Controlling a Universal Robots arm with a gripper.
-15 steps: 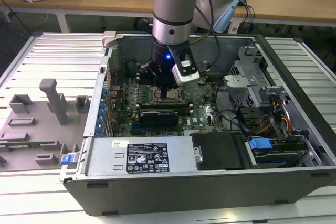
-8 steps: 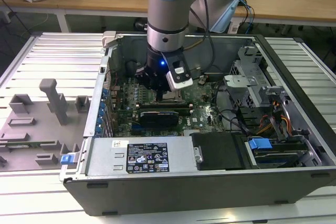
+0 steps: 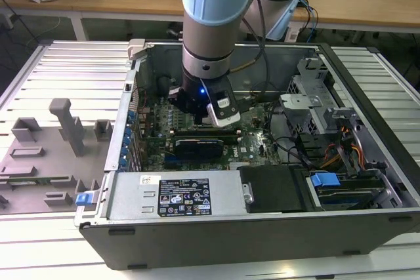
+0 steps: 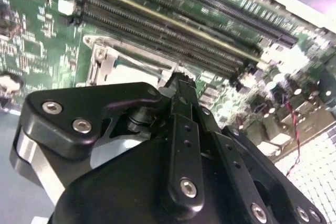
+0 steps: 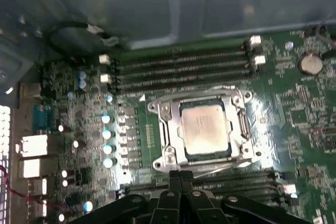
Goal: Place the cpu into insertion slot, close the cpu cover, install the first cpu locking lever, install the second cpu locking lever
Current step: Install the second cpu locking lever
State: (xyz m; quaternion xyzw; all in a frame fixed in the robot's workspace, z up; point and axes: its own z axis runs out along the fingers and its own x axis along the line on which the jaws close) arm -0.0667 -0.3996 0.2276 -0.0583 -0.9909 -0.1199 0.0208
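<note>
Cpu point(image 5: 203, 130) sits in slot point(image 5: 163, 124) under closed cover point(image 5: 239, 129); claw point(image 5: 180, 178), pressed together and empty, hovers near it, so lever step is likely in hand.

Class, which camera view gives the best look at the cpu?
The first wrist view: the cpu lies unobstructed, its whole silvery top framed by the cpu cover. The second wrist view has the gripper across that socket area.

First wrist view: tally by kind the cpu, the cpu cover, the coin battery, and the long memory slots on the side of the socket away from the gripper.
cpu: 1
cpu cover: 1
coin battery: 1
memory slots: 4
Total: 7
</note>
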